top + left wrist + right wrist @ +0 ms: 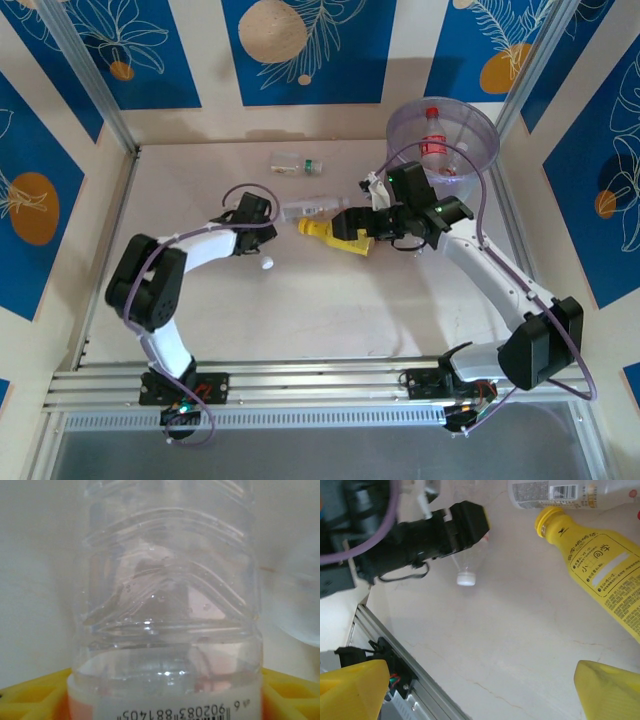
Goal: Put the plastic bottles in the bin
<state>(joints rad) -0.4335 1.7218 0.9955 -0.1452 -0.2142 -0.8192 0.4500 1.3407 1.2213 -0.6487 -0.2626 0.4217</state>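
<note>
A clear plastic bottle (165, 580) with a white cap (267, 264) stands between the yellow fingers (30, 695) of my left gripper (260, 232). They press on both of its sides. My right gripper (482, 695) hovers open above a lying yellow bottle (600, 560). Just beyond it lies a clear bottle with a white label (305, 208), and farther back a clear bottle with a green cap (292, 163). The pale-purple bin (480, 150) stands at the back right with a red-labelled bottle (432, 135) inside.
The aluminium rail (320, 375) runs along the near edge below both arms. A raised frame and patterned walls close off the back and sides. The right arm's purple cable (480, 215) loops beside the bin.
</note>
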